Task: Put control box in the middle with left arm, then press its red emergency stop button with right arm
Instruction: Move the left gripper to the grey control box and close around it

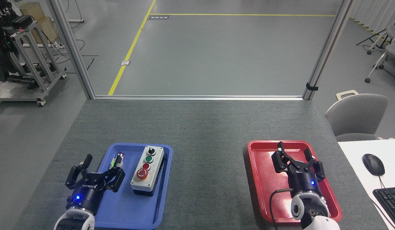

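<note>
The control box (147,170), light grey on a black base, lies in the blue tray (127,210) at the left. Its row runs from a black knob at the far end through a green and a small red button to the red emergency stop button (142,173) at the near end. My left gripper (100,166) stands open over the tray's left edge, a short way left of the box and touching nothing. Over the red tray (261,179) at the right, my right gripper (294,151) is open and holds nothing.
A small silver-and-green switch part (117,160) lies in the blue tray between my left gripper and the box. Grey table top (210,153) separates the two trays. A white desk with mouse (373,164) and keyboard (390,199) adjoins at the right, a chair (357,116) behind it.
</note>
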`<action>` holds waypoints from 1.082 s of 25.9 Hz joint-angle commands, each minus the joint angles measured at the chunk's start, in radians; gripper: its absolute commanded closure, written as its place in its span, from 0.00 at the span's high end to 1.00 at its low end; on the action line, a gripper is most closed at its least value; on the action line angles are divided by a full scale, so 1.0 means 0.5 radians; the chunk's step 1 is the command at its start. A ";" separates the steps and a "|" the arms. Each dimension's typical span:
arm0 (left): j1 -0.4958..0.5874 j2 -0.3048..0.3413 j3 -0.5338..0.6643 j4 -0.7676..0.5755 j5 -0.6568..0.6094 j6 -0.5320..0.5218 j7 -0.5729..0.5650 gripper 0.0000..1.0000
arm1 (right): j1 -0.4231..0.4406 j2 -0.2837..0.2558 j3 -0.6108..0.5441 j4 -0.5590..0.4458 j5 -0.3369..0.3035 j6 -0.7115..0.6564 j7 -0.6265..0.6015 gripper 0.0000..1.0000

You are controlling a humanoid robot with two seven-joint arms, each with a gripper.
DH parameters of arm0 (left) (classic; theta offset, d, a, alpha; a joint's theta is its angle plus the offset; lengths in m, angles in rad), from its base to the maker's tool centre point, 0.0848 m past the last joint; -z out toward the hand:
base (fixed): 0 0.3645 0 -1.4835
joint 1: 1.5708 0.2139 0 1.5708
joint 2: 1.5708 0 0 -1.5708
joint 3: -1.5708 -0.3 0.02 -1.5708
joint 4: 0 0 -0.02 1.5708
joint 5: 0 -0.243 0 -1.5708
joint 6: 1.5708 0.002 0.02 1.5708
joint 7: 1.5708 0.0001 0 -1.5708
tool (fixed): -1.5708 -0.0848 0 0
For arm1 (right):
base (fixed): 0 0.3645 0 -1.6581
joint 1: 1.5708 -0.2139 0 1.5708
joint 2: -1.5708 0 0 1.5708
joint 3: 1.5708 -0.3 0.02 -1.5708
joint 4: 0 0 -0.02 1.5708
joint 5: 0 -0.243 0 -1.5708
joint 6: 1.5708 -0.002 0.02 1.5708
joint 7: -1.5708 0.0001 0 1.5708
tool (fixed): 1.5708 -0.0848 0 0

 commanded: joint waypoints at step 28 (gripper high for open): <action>0.061 -0.207 -0.186 0.390 -0.554 -0.061 0.004 0.98 | -0.010 -0.007 0.011 0.003 -0.061 0.001 -0.005 1.00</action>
